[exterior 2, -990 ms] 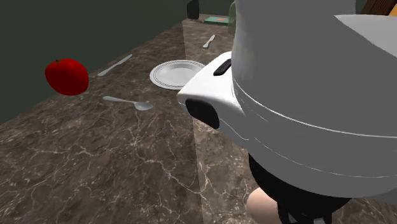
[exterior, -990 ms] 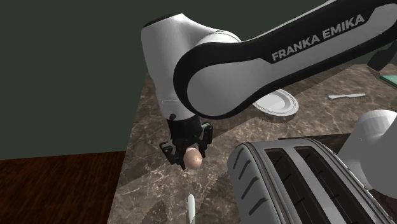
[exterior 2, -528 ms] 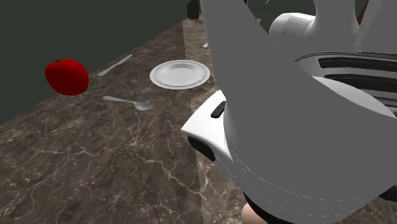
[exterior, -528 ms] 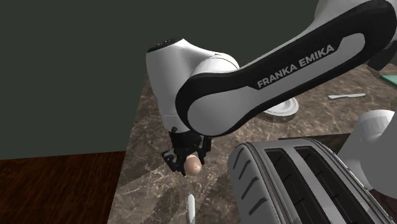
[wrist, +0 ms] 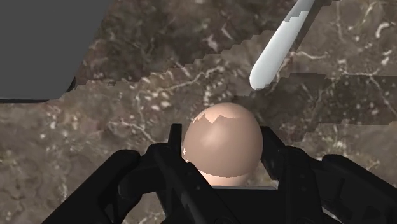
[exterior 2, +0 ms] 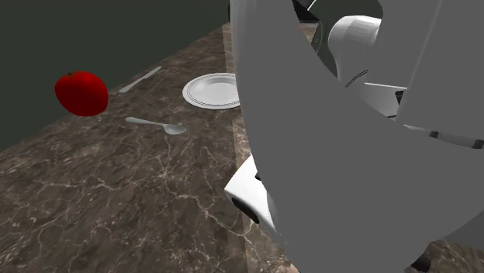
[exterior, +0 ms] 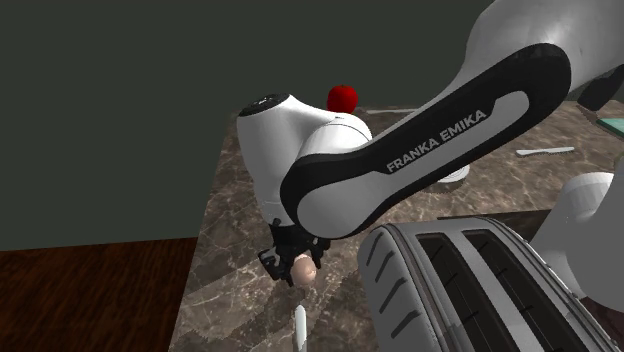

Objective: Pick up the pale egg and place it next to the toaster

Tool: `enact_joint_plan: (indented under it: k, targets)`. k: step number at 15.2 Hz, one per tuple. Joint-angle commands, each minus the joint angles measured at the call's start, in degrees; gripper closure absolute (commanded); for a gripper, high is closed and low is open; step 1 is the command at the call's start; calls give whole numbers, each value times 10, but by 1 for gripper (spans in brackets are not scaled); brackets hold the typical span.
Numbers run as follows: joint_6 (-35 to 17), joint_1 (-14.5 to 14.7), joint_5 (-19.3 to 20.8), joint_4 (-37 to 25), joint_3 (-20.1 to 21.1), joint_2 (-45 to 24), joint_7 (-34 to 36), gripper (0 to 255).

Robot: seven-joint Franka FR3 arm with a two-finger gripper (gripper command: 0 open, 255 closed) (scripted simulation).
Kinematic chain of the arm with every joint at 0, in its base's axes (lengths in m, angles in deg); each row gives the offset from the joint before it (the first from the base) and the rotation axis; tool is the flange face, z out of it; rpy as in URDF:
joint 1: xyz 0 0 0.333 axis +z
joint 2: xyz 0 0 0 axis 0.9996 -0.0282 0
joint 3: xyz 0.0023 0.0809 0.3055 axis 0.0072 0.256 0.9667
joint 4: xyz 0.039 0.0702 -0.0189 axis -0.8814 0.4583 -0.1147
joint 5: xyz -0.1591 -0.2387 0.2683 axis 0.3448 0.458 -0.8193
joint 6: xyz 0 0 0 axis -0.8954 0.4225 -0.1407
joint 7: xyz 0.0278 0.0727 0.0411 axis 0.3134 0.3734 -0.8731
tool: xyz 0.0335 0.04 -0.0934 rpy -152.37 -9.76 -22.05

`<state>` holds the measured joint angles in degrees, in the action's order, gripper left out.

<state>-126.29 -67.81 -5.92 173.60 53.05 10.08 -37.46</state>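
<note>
Looking along the gripper point(wrist: 221, 141), you see its two black fingers closed against the sides of the pale egg point(wrist: 222, 147), which sits clasped between them. Beneath it lies the brown marbled counter point(wrist: 127, 108), and a white handle point(wrist: 277, 48) rests on the counter just beyond the egg.

In the shoulder view, the gripper point(exterior: 295, 260) holds the egg point(exterior: 304, 271) low over the counter point(exterior: 235, 265), just beside the rounded end of the grey toaster point(exterior: 470, 290), on that view's left of it. You cannot tell whether the egg touches the counter.

In the second exterior view, a red apple point(exterior 2: 81, 93) and a spoon lie well apart from the white arm point(exterior 2: 310, 116), which partly hides a white plate.
</note>
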Motion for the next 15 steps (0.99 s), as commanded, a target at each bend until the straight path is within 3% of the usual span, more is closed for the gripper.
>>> enact_joint_plan:
  k: [1, 8, 9, 14, 15]
  targets:
    - [-7, 1, 2, 1, 0, -6, 1, 255]
    - [-7, 1, 2, 1, 0, -6, 1, 255]
    - [-7, 1, 2, 1, 0, -6, 1, 0]
    - [-7, 1, 2, 1, 0, -6, 1, 0]
    - [13, -1, 0, -11, -1, 2, -1, 0]
